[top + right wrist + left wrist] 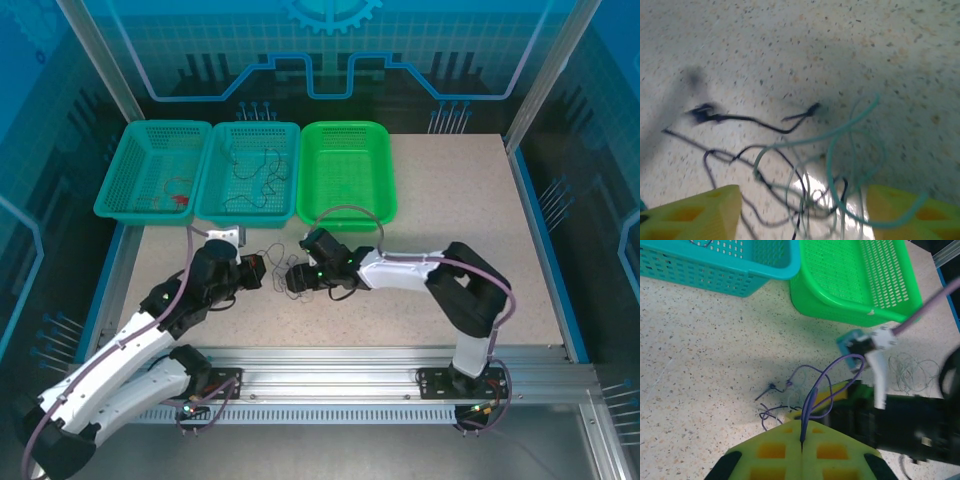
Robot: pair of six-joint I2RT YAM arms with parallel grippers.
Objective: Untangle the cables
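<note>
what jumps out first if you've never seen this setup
The two arms meet mid-table: the left claw is shut on a dark cable, and the right claw is open over a tangle of thin cables. Along the far edge a bright green basket stands out, with the middle teal basket and the left teal basket beside it.

Cables (810, 197) are dark and pale green, the table (450, 220) speckled beige, the baskets (250, 127) teal and green.
</note>
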